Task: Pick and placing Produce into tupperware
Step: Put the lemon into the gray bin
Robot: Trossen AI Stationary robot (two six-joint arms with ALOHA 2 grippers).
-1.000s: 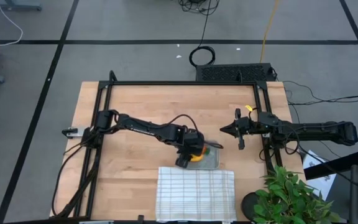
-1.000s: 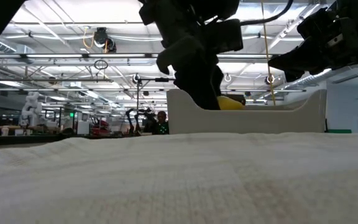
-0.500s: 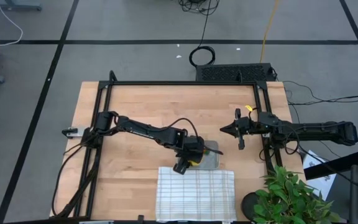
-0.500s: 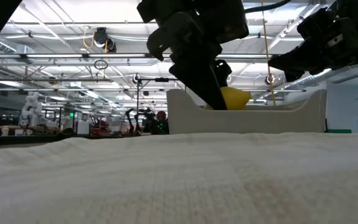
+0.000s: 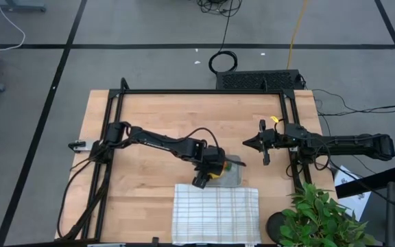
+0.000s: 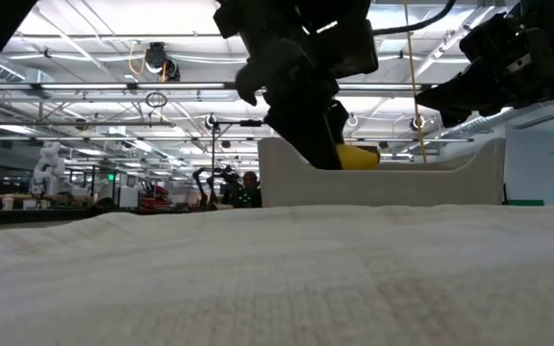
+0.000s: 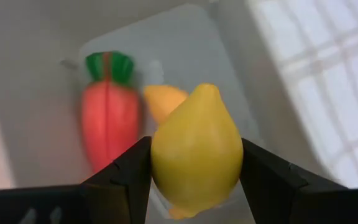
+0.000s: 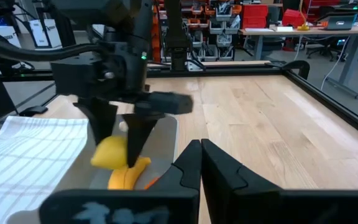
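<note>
The yellow lemon (image 7: 196, 146) sits between the fingers of my left gripper (image 5: 208, 175), over the grey tupperware (image 5: 234, 177) in the middle of the table. The orange carrot (image 7: 107, 118) with its green top lies on the tupperware floor. Beside it lies the banana (image 7: 163, 99), half hidden behind the lemon. In the low view the lemon (image 6: 359, 156) shows just over the tupperware wall (image 6: 402, 183). My right gripper (image 5: 247, 143) waits shut, off to the tupperware's right and farther back. My left gripper pinches the lemon across its wide middle (image 7: 157, 158), one finger on each side; its pointed end faces away from the wrist. The fingers (image 7: 260, 177) slant down from the table's left. The lemon (image 8: 109, 152) hangs over the banana (image 8: 129, 176), inside the tupperware's outline.
A white checked cloth (image 5: 216, 213) lies right in front of the tupperware, at the near edge. A black frame (image 5: 197, 92) runs around the tabletop. A potted plant (image 5: 321, 219) stands at the near right corner. Bare wood lies to the left and far side.
My left gripper has rocked slightly over the tupperware with the lemon: the lemon showed higher above the wall half a second ago and is back low now. It has stayed shut on the lemon throughout.
</note>
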